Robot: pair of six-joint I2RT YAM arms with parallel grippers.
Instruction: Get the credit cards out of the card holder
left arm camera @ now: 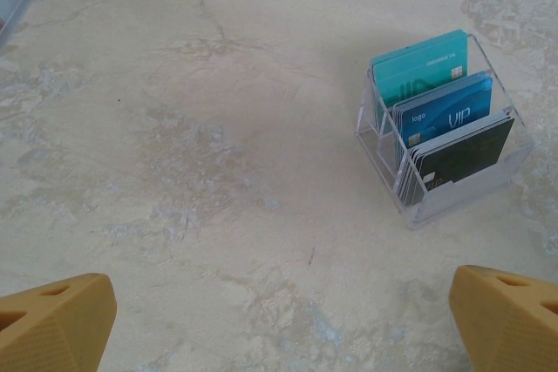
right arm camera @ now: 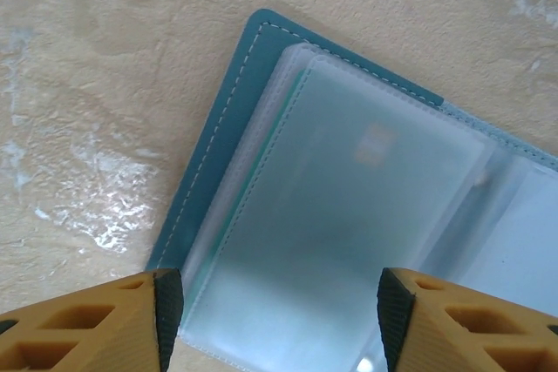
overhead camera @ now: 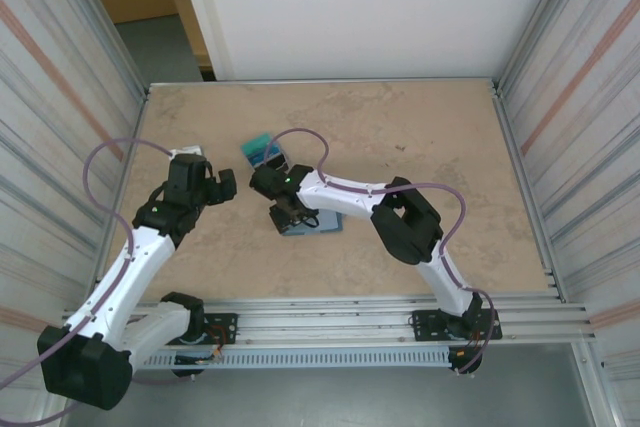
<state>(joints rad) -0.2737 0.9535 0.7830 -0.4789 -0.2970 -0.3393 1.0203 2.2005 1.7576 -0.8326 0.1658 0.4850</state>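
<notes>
A beige, marbled surface [overhead camera: 420, 137] is lying under me, ribbed walls [overhead camera: 50, 77] are closing it in on both sides, a white panel [overhead camera: 370, 7] is standing at the back, and a metal rail [overhead camera: 330, 312] is running along the near edge.

From above, my left fingers [overhead camera: 218, 185] are hanging over bare surface at the left. My right fingers [overhead camera: 285, 215] are reaching down at the holder [overhead camera: 322, 225], which is lying open and flat near the middle. A clear stand [overhead camera: 262, 152] is sitting just behind it.

The left wrist view is showing what the top view blurs. The stand is holding cards [left arm camera: 436, 119] upright in three slots, teal at the back, blue in the middle, dark in front. My left fingers are standing wide apart, gripping nothing.

The right wrist view is showing the holder's stitched blue cover and its clear sleeves [right arm camera: 349, 241]. A card [right arm camera: 377, 145] is showing faintly through the top sleeve. My right fingers are standing apart low over the sleeves; whether they are touching I cannot tell.
</notes>
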